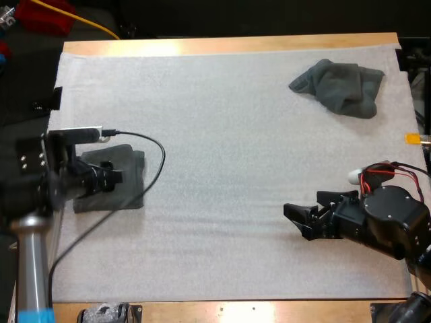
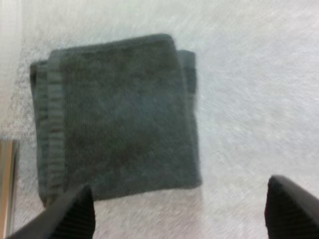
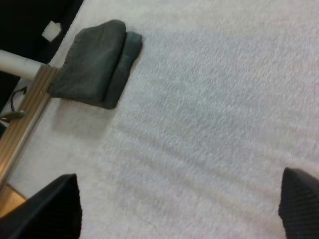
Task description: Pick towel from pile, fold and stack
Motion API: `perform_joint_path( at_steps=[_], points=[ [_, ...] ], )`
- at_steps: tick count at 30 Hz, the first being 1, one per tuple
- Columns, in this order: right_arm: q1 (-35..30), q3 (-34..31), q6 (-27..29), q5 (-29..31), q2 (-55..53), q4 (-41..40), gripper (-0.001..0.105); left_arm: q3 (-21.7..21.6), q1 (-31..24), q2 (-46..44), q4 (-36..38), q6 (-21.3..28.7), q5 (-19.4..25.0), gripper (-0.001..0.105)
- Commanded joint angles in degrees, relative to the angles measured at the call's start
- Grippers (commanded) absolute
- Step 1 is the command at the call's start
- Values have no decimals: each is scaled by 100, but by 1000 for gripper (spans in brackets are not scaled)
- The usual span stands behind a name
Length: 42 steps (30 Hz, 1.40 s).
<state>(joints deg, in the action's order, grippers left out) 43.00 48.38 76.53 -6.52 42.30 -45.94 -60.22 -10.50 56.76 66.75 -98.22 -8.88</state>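
A folded stack of dark grey-green towels (image 1: 128, 182) lies near the mat's left edge. My left gripper (image 1: 111, 177) hovers above the stack. In the left wrist view the folded stack (image 2: 117, 114) lies flat, and my left gripper (image 2: 179, 219) is open, its fingers (image 2: 65, 216) wide apart and clear of the cloth. A crumpled towel (image 1: 340, 86) sits at the far right of the mat. My right gripper (image 1: 303, 219) is open high over bare mat at the near right and points left. From the right wrist view the folded stack (image 3: 94, 62) is far off, and my right gripper (image 3: 174, 214) holds nothing.
The white mat (image 1: 229, 134) covers most of the wooden table (image 1: 222, 44). The table's left wooden edge (image 3: 20, 129) runs close beside the folded stack. Bare mat stretches between the two towels.
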Motion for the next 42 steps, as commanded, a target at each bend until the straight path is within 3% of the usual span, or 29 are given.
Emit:
perform_joint_path(
  at_steps=[1,15,20,28,42],
  points=[
    [-15,49,129,38,-27,-11,78,-33,12,-223,28,-55,-105,67],
    [-15,49,317,331,-27,-389,78,-33,12,-1346,206,-88,-482,67],
    [-355,49,338,312,-27,-439,78,-33,102,-1561,250,-88,-638,67],
    [-1701,49,988,-134,-27,-875,78,-33,348,-1832,517,-66,-609,67],
    [-3813,49,1855,-166,-509,-1378,78,-33,363,-2129,711,-66,-638,67]
  ],
)
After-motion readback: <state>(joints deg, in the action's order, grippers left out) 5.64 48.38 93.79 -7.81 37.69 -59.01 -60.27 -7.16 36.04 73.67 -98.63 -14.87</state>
